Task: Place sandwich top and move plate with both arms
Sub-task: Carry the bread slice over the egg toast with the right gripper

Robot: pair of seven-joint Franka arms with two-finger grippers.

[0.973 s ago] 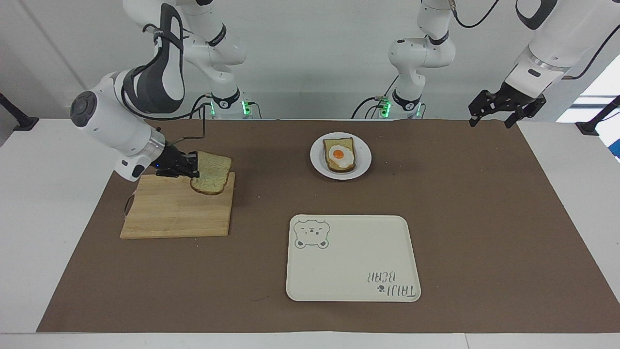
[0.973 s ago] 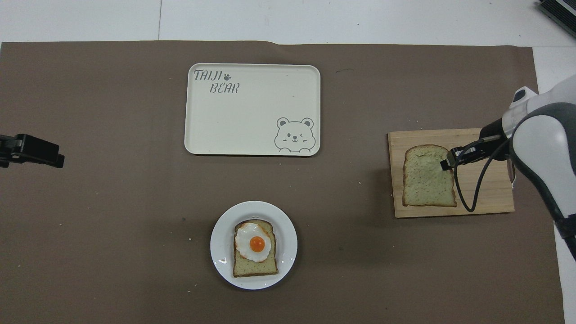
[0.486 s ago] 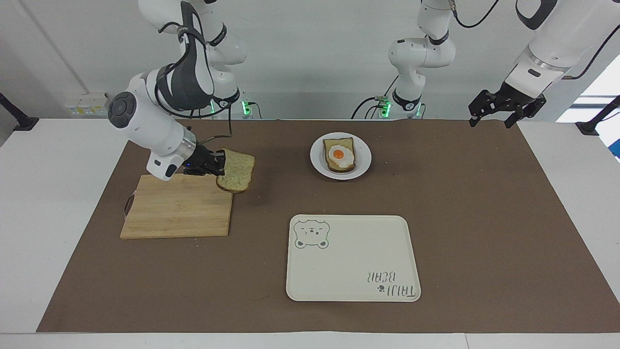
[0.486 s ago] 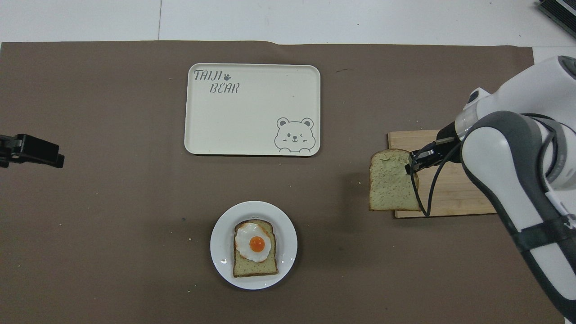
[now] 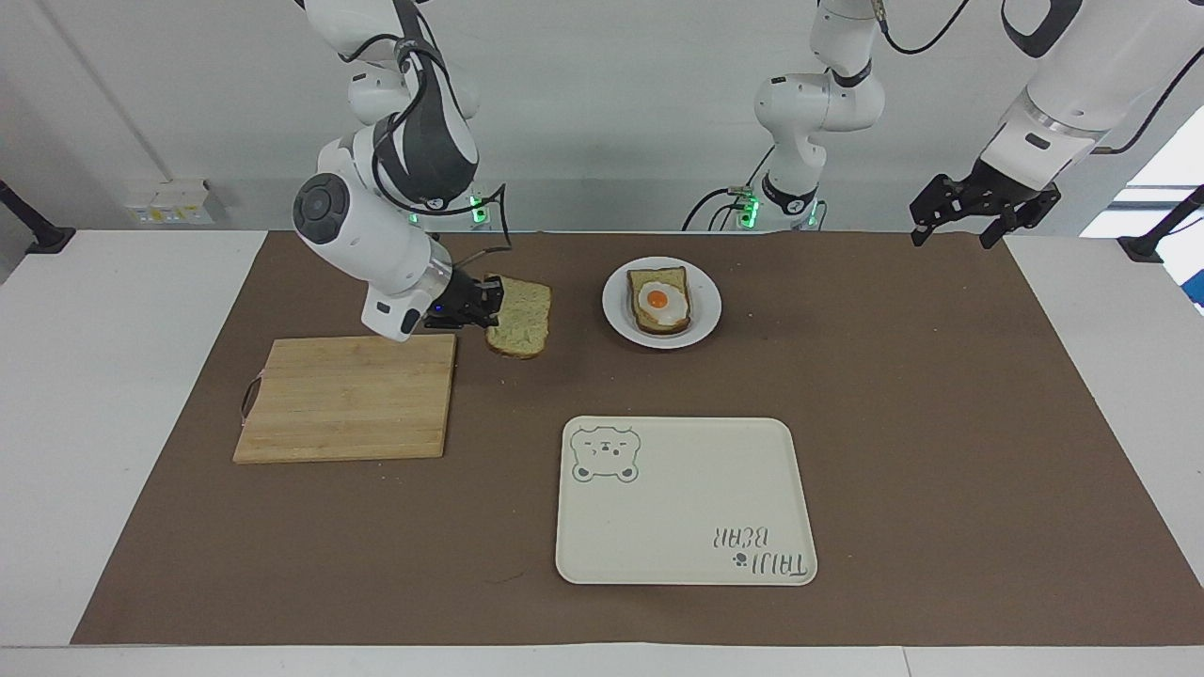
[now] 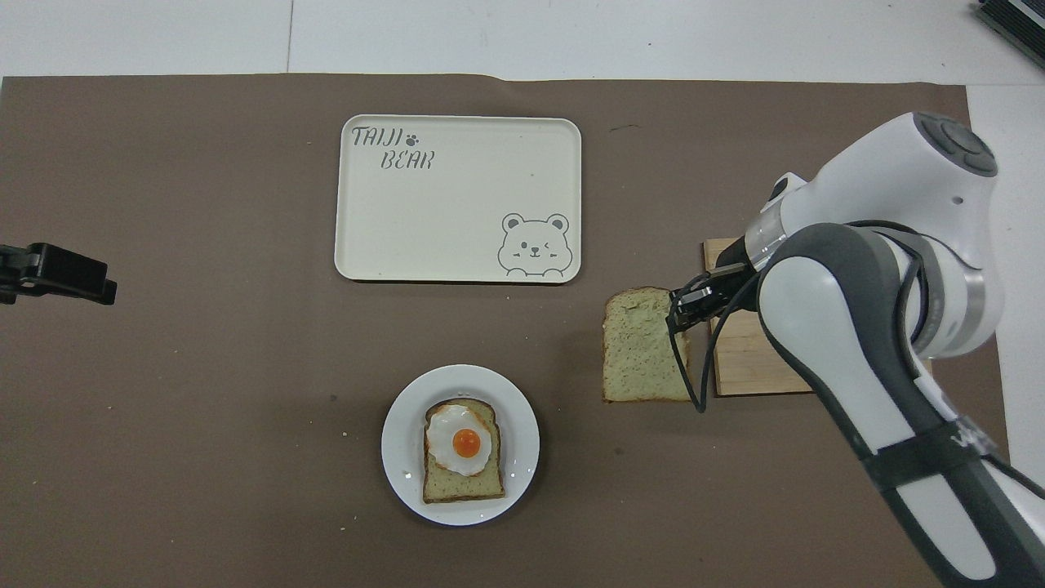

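Bread transfer underway: the plain brown-crusted bread slice with pale speckled face (image 5: 519,316) has left the rectangular wooden cutting board (image 5: 344,399) since a second ago, when it was already held well above it. It's now in the air over the brown mat, between board and the small round white plate (image 5: 707,310). The right gripper (image 5: 482,307) is clamped shut on the slice's edge, with the slice hanging roughly flat.

The plate sits where it was, close to the robots' end of the mat, carrying the bread slice with a fried egg (image 5: 659,301). The cream rectangular bear-print tray (image 5: 685,501) lies farther from the robots, untouched.

The left gripper (image 5: 981,209) waits, fingers open and holding nothing, over the mat's edge at the left arm's end.

My read: pick is done and carry is about half done. Remaining steps are align over the egg slice, lower, release, then the two-arm plate move.
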